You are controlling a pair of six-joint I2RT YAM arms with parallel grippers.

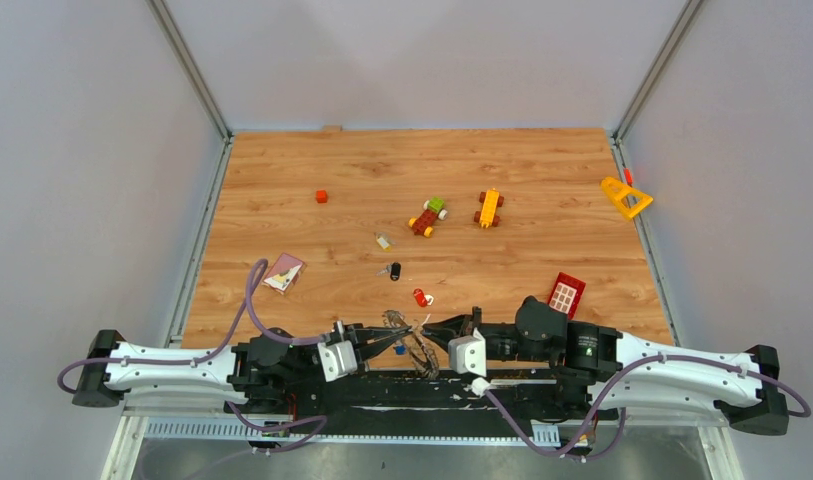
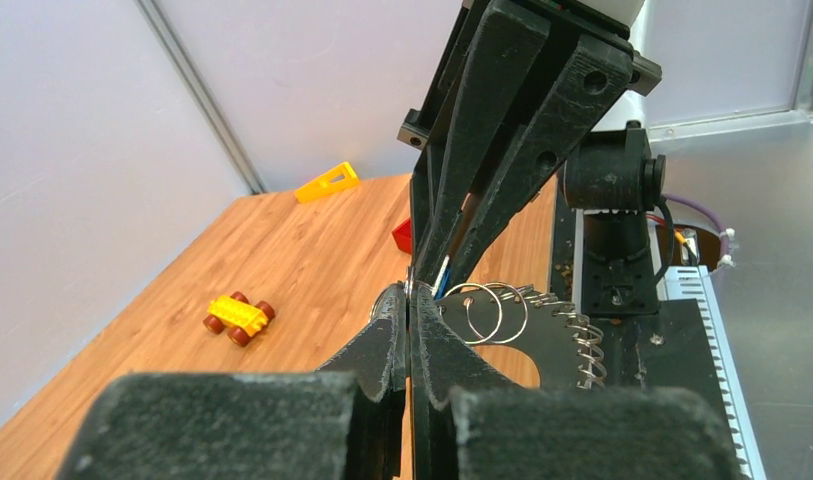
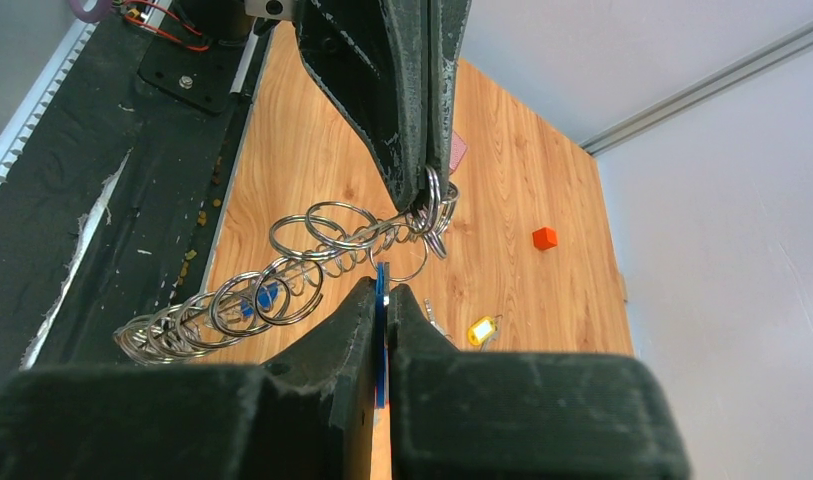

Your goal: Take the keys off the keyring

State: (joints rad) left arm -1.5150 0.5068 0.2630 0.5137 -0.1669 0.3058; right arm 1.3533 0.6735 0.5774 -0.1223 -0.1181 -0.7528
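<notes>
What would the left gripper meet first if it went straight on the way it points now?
Probably the right gripper, shut on a blue key: its fingertips stand right before the left gripper, shut on the keyring. Depth is unclear.

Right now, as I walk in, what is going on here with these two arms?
Both arms meet over the near edge of the table. The left gripper is shut on the keyring, holding it up. The right gripper is shut on a blue key right beside it; whether this key hangs on the keyring I cannot tell. A black key and a red key lie loose on the table.
</notes>
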